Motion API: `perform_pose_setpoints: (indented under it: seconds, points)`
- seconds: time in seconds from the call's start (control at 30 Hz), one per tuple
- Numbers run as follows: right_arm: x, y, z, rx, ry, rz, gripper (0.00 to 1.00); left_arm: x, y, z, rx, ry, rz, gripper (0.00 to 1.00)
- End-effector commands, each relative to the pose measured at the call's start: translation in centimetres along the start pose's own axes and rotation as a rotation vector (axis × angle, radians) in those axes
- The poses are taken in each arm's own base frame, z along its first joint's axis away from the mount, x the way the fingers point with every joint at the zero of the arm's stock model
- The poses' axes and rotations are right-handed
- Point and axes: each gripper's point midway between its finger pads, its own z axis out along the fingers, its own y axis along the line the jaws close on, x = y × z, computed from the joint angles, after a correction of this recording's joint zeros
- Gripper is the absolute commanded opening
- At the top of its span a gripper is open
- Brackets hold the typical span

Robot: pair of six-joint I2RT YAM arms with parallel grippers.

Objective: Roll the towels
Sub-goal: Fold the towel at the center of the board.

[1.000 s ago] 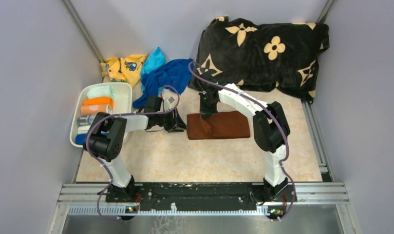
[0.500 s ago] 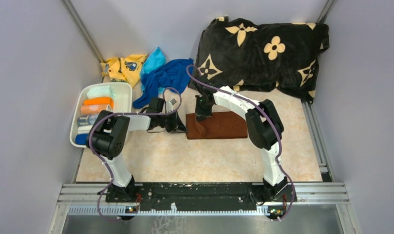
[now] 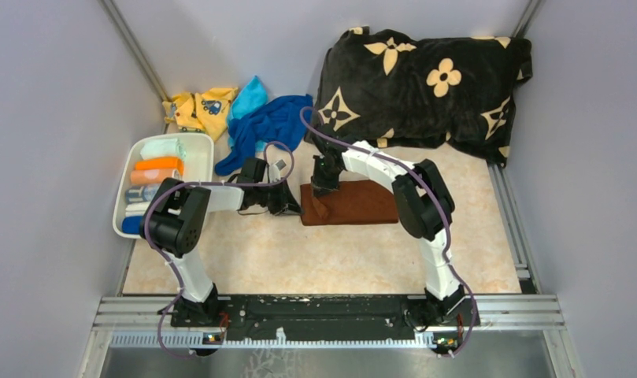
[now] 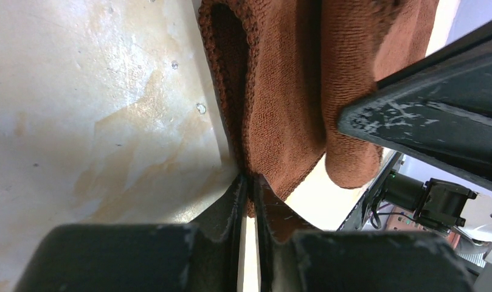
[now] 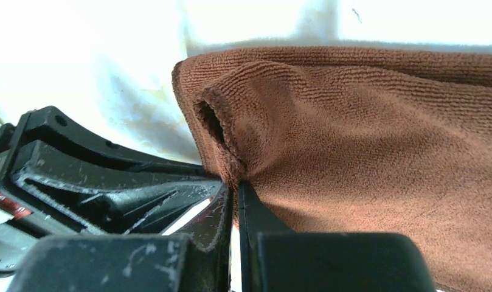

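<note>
The brown towel (image 3: 358,203) lies folded flat in the middle of the table, its left end bunched up. My left gripper (image 3: 293,207) is shut on the towel's near-left edge; the left wrist view shows brown cloth (image 4: 280,91) pinched between the tips of that gripper (image 4: 249,180). My right gripper (image 3: 324,189) is shut on the towel's far-left corner, where the right wrist view has the hem (image 5: 365,140) nipped in its tips (image 5: 235,182). The dark blue towel (image 3: 268,126) and the light cyan towel (image 3: 249,96) lie crumpled at the back.
A white bin (image 3: 198,151) at the left holds several rolled cloths. A yellow printed cloth (image 3: 197,109) lies in the back left corner. The big black flowered pillow (image 3: 425,79) fills the back right. Grey walls close in both sides.
My left gripper has closed on the brown towel's left edge. My right gripper has shifted left and down with its corner, pulling the towel slightly leftward and bunching that end.
</note>
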Motion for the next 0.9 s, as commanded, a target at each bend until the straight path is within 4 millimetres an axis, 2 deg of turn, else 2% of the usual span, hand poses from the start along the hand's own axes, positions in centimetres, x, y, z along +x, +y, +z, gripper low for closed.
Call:
perform_pose_setpoints:
  seconds: [0.0, 0.17, 0.3, 0.47, 0.57, 0.7, 0.83, 0.87]
  points:
    - [0.0, 1.8, 1.2, -0.051, -0.001, -0.005, 0.0, 0.4, 0.4, 0.3, -0.009, 0.014, 0.018, 0.15]
    - [0.5, 2.2, 2.0, -0.082, 0.021, -0.01, 0.05, 0.4, 0.3, 0.2, -0.013, 0.01, 0.02, 0.17]
    - [0.3, 3.7, 1.3, -0.15, 0.027, -0.047, 0.19, 0.4, 0.4, 0.1, -0.018, 0.001, 0.021, 0.21]
    - [-0.8, 5.2, -2.4, -0.228, -0.044, -0.097, 0.32, 0.3, 0.4, -0.6, -0.043, -0.027, 0.034, 0.25]
    - [-1.6, 5.1, -4.6, -0.277, -0.088, -0.102, 0.35, 0.2, 0.5, -1.1, -0.067, -0.032, 0.037, 0.33]
    - [-2.6, 1.7, -7.4, -0.268, -0.171, -0.111, 0.41, -0.4, 0.4, -2.7, -0.128, -0.075, 0.075, 0.43]
    - [-3.0, -3.6, -9.1, -0.236, -0.249, -0.072, 0.48, -1.4, -0.9, -4.8, -0.166, -0.135, 0.123, 0.51]
    - [-3.0, -4.8, -10.1, -0.232, -0.279, -0.065, 0.5, -1.7, -1.5, -5.1, -0.165, -0.147, 0.134, 0.52]
